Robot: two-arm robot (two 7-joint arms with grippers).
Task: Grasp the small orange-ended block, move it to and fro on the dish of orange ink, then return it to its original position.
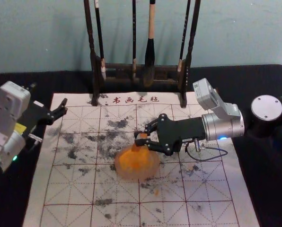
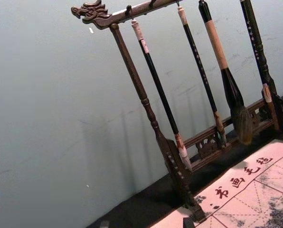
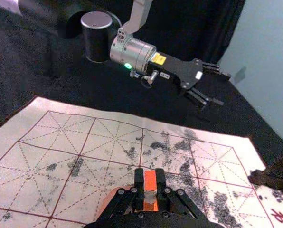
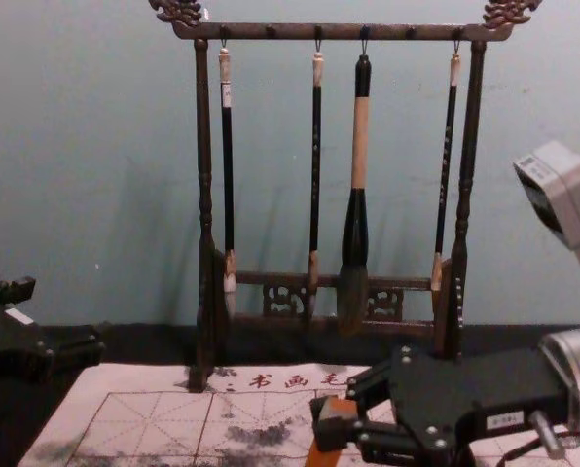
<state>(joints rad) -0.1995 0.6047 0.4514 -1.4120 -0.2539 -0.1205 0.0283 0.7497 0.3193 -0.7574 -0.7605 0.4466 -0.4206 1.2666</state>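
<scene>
Orange-ended block (image 3: 150,180), pinched by the right pincer (image 1: 140,138) at the orange-ink dish's (image 1: 136,176) far side, likely handles light, rigid, ink-slick: grip above the inked end; left pincer (image 1: 64,106) parked, spread, at left.

Orange ink (image 1: 136,161), red-lined white felt mat (image 1: 74,189), pale blue wall (image 1: 37,38)

It looks like a calligraphy workspace: hanging brushes (image 4: 360,146), gridded mat (image 1: 74,189).
</scene>
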